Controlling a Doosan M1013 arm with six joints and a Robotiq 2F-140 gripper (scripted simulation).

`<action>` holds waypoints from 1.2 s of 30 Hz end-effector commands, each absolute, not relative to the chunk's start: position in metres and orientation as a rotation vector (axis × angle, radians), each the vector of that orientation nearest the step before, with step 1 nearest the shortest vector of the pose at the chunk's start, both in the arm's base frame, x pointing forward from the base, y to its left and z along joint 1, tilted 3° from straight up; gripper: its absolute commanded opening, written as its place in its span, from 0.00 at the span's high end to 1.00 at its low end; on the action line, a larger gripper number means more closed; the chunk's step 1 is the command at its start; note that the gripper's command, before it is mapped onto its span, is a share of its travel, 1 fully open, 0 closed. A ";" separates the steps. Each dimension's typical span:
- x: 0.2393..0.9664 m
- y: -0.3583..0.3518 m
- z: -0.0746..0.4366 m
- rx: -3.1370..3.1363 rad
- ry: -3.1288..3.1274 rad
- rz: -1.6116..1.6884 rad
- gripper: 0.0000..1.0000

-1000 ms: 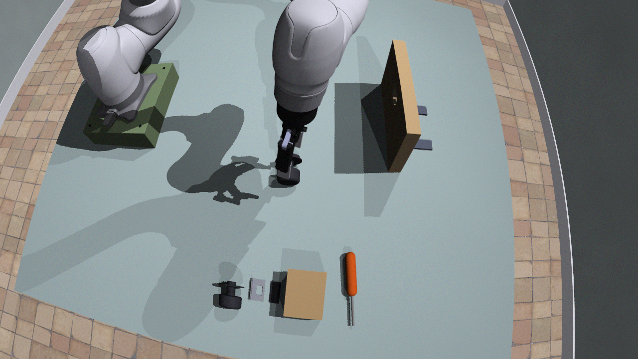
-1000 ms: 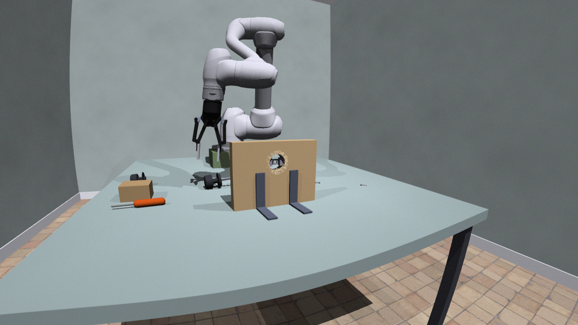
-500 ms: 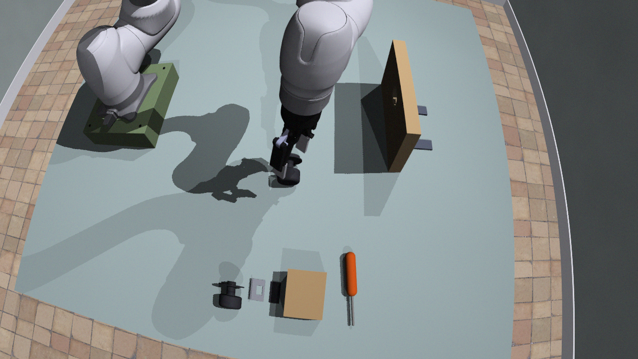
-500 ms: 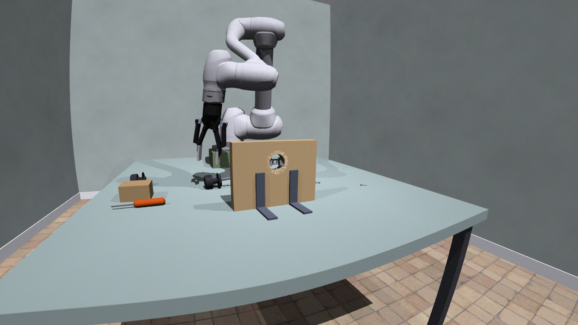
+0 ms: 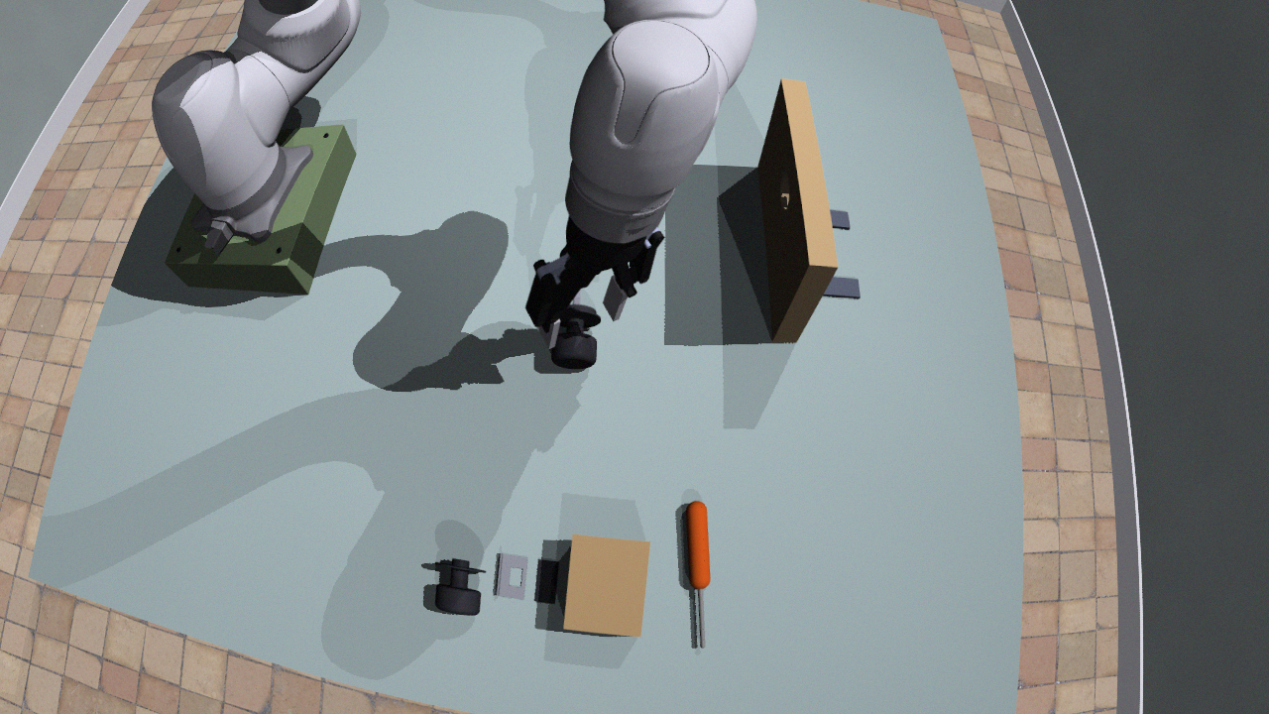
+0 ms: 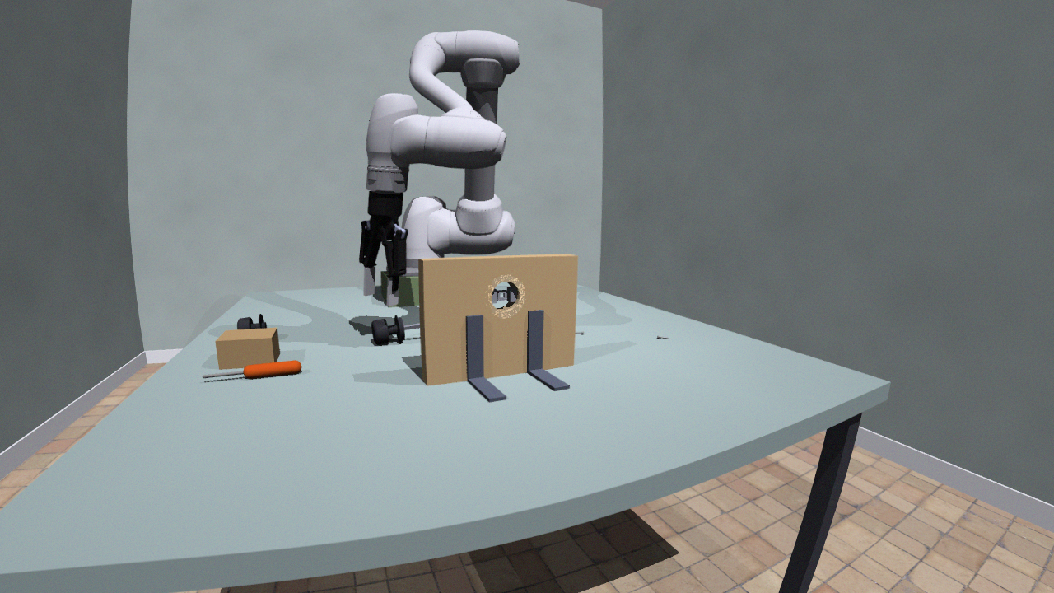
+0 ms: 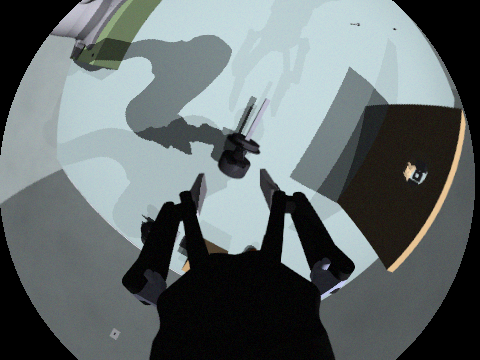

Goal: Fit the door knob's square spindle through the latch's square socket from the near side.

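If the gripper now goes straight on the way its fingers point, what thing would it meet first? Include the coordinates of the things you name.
Probably the black door knob (image 5: 574,348) (image 6: 380,331) (image 7: 234,164), lying on the table just ahead of the open gripper (image 5: 585,310) (image 6: 380,289) (image 7: 232,179). Depth is unclear, so it might pass beside the knob and meet the tabletop.

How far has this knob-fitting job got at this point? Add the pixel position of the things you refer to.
Done: nothing visible of the fitting; the spindled door knob (image 5: 574,348) (image 6: 381,331) (image 7: 234,164) lies on the table, away from the upright wooden panel (image 5: 803,178) (image 6: 450,331) (image 7: 385,185).
In hand: nothing; the open end effector (image 5: 585,315) (image 6: 379,291) (image 7: 232,179) hovers above the knob.
Left: grasping, aligning, insertion, seating the plate.
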State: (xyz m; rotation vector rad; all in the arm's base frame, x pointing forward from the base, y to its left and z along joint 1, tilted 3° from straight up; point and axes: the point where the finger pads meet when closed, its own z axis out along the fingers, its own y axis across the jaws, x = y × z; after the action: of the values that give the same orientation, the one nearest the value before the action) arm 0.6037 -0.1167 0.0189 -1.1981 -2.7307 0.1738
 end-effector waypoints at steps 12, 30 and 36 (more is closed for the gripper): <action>0.605 -0.116 0.016 -1.785 -2.380 0.200 0.43; 0.603 -0.116 -0.007 -1.847 -2.331 0.203 0.43; 0.601 -0.116 -0.013 -1.847 -2.331 0.203 0.43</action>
State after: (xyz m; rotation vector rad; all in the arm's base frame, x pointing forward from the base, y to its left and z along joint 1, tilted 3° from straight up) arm 0.6018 -0.1158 -0.0114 -1.8465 -2.3312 0.2037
